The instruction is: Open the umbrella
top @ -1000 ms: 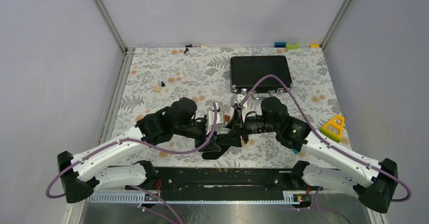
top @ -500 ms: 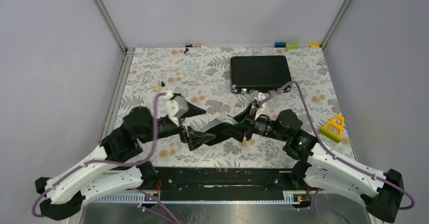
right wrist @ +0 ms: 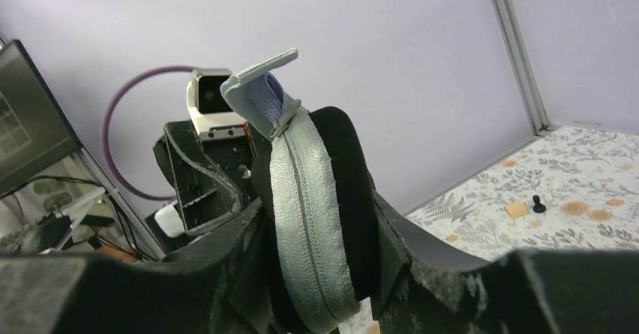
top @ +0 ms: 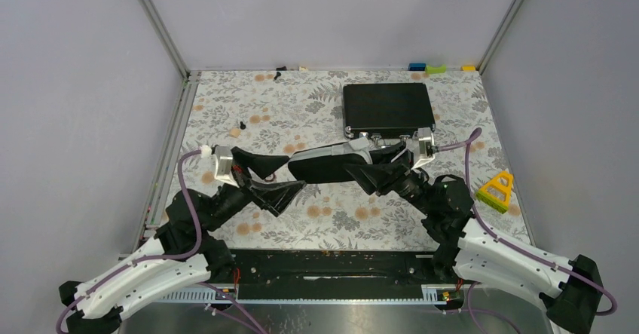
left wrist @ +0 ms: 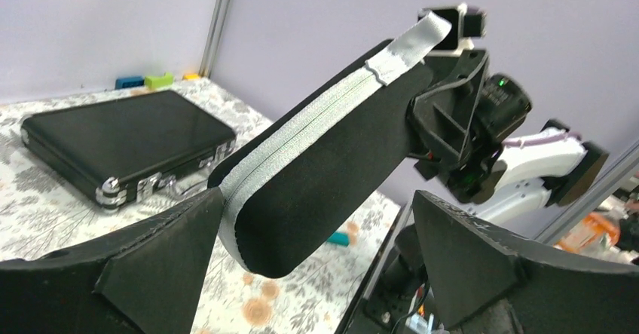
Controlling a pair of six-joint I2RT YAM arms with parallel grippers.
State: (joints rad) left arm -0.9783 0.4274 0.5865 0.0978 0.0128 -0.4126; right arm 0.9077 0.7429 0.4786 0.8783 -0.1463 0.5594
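A closed black oval case (top: 331,167) with a grey zipper band hangs above the table. My right gripper (top: 377,172) is shut on its right part. In the right wrist view the case (right wrist: 313,198) fills the gap between both fingers of that gripper (right wrist: 324,221). My left gripper (top: 275,177) stands wide open at the case's left end. In the left wrist view the rounded end of the case (left wrist: 324,176) reaches in between the spread fingers of this gripper (left wrist: 316,198), close to the left one, without being pinched. The umbrella is out of view.
A flat black briefcase (top: 388,108) lies shut at the back right. A yellow triangular toy (top: 497,187) sits near the right edge. Small coloured blocks (top: 435,68) line the back wall. A tiny black piece (top: 241,125) lies at the left.
My left gripper has opened wide and its arm has moved up and toward the back of the table. The right arm has lifted the case and carried it up and away from the front edge.
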